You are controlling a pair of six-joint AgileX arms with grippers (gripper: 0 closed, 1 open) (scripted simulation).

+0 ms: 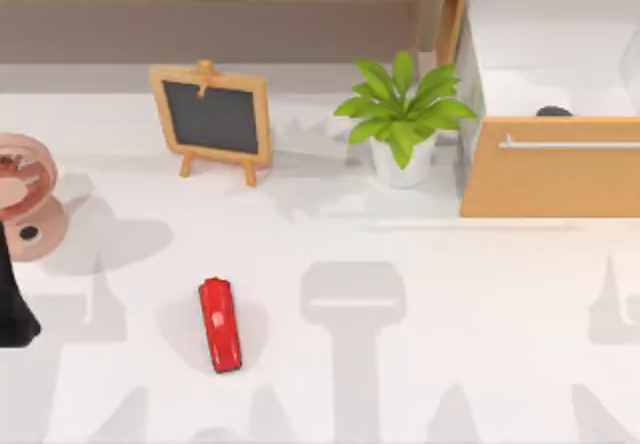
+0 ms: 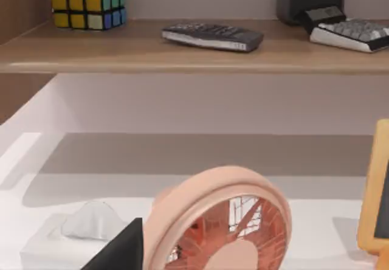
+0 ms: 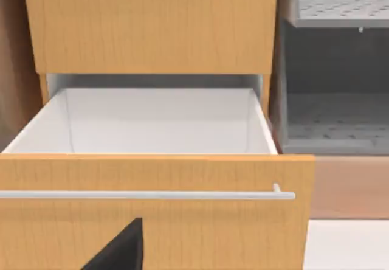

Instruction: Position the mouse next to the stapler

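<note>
Glossy red stapler lies on the white table, well apart from the dark rounded mouse inside the open wooden drawer. Left arm sits at the table's left edge. Whether either gripper is wide or narrow cannot be told.

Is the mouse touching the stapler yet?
Apart. The top view shows the mouse inside the open drawer, while the stapler lies far off on the table.

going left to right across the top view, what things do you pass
pink fan → chalkboard easel and, nearer the front, red stapler → potted plant → open wooden drawer with the dark mouse inside it
</note>
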